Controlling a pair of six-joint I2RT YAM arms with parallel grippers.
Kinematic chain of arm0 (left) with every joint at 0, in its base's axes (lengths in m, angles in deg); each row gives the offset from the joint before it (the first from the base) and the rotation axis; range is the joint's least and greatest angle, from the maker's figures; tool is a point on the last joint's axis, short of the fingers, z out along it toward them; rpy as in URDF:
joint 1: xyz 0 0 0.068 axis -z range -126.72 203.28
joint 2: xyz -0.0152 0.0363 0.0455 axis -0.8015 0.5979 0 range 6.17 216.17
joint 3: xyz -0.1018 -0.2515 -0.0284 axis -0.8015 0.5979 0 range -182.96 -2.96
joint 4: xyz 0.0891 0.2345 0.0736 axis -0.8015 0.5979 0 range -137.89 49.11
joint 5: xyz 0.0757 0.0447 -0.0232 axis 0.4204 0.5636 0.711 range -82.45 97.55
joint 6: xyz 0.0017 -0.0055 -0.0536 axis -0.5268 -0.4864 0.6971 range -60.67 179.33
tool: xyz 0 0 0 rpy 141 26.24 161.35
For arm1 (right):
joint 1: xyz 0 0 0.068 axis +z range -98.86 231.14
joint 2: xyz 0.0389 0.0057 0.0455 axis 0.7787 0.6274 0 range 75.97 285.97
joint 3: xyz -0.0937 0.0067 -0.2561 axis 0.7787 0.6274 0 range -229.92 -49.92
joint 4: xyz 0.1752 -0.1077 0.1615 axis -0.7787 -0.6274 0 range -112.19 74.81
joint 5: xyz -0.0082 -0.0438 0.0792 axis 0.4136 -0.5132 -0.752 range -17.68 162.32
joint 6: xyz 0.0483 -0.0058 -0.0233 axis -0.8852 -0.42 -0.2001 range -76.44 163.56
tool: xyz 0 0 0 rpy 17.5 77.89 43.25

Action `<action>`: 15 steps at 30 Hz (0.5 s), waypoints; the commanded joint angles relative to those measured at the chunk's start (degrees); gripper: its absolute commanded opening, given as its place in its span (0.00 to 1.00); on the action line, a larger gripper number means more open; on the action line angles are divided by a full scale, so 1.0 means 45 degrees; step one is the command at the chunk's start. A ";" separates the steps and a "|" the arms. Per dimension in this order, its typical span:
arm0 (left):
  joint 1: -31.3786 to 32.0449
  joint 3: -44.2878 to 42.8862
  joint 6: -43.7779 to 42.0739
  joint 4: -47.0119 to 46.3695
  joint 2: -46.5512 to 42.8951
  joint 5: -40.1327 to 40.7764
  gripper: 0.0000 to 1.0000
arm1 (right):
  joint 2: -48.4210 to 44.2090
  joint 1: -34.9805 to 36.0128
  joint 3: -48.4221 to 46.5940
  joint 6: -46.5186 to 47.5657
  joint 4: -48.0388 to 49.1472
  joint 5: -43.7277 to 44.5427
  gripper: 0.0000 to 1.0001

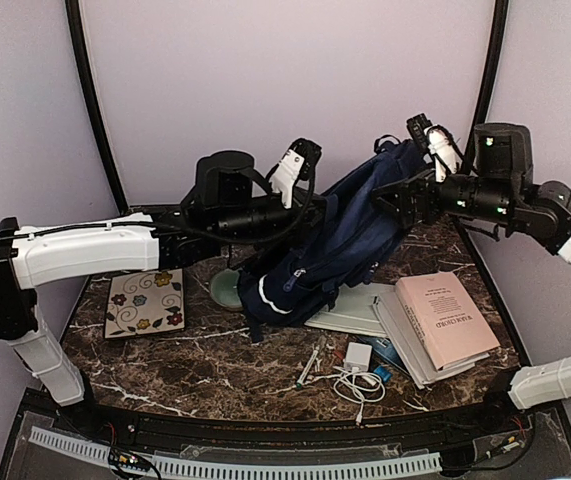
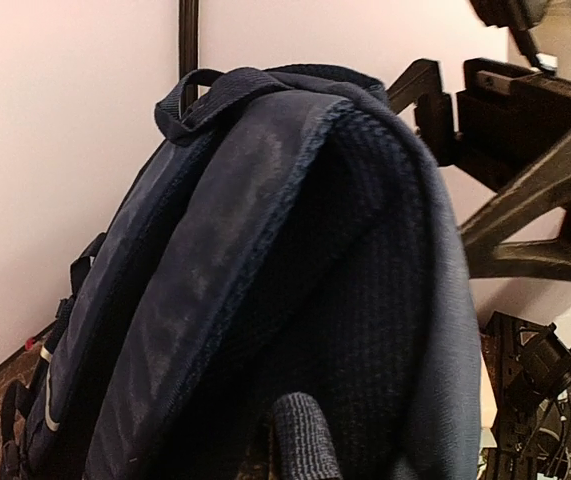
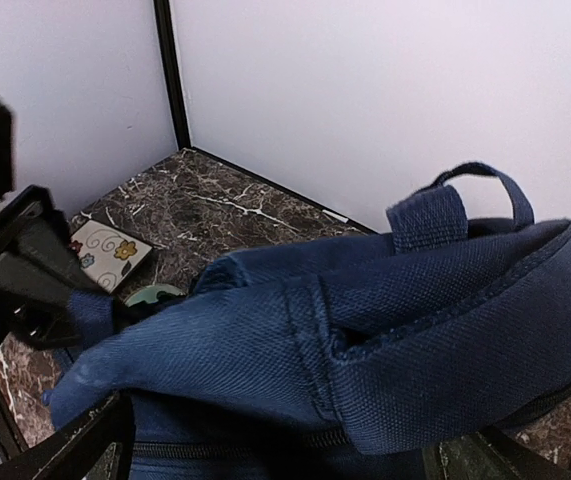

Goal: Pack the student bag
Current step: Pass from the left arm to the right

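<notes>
The student bag (image 1: 335, 240), navy blue with a white stripe, hangs tilted between both arms, its bottom end low over the table and its handle end up at the back right. My left gripper (image 1: 315, 205) is shut on the bag's padded back; one finger (image 2: 300, 435) shows against the dark fabric (image 2: 265, 250) and the other is hidden. My right gripper (image 1: 402, 195) is open, its fingers (image 3: 80, 445) spread wide on either side of the bag's top (image 3: 315, 340). The top handle loop (image 3: 465, 195) sticks up beyond it.
A floral tile (image 1: 145, 302) lies at the left and a pale green round object (image 1: 227, 290) sits by the bag's bottom. A pink book (image 1: 447, 318) on grey books, a white charger with cable (image 1: 360, 370) and pens (image 1: 310, 365) lie at the front right.
</notes>
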 commanded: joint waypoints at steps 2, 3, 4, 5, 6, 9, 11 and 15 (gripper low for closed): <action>-0.0208 -0.0777 0.1081 -0.0963 0.0311 -0.0456 0.00 | -0.1253 -0.0002 -0.0215 0.1462 -0.1471 -0.1815 1.00; -0.0208 -0.0763 0.1156 -0.1002 0.0343 -0.0505 0.00 | -0.1340 -0.0002 -0.0253 0.1525 -0.1619 -0.2093 1.00; -0.0208 -0.0771 0.1211 -0.1019 0.0362 -0.0541 0.00 | -0.1358 -0.0017 -0.0327 0.1401 -0.1747 -0.1918 1.00; -0.0208 -0.0772 0.1231 -0.1031 0.0384 -0.0540 0.00 | -0.1334 -0.0031 -0.0432 0.1061 -0.1790 -0.1325 1.00; -0.0208 -0.0765 0.1252 -0.1022 0.0386 -0.0562 0.00 | -0.1253 -0.0092 -0.0540 0.0591 -0.1812 -0.0487 1.00; -0.0208 -0.0757 0.1271 -0.1006 0.0419 -0.0545 0.00 | -0.0826 -0.0373 -0.0883 -0.1073 -0.2043 0.1317 1.00; -0.0208 -0.0734 0.1256 -0.0987 0.0412 -0.0540 0.00 | -0.0698 -0.0405 -0.0655 -0.1792 -0.1524 0.1252 1.00; -0.0208 -0.0650 0.1222 -0.1010 0.0373 -0.0734 0.00 | -0.0313 -0.0583 -0.0170 -0.3217 -0.0218 0.0489 1.00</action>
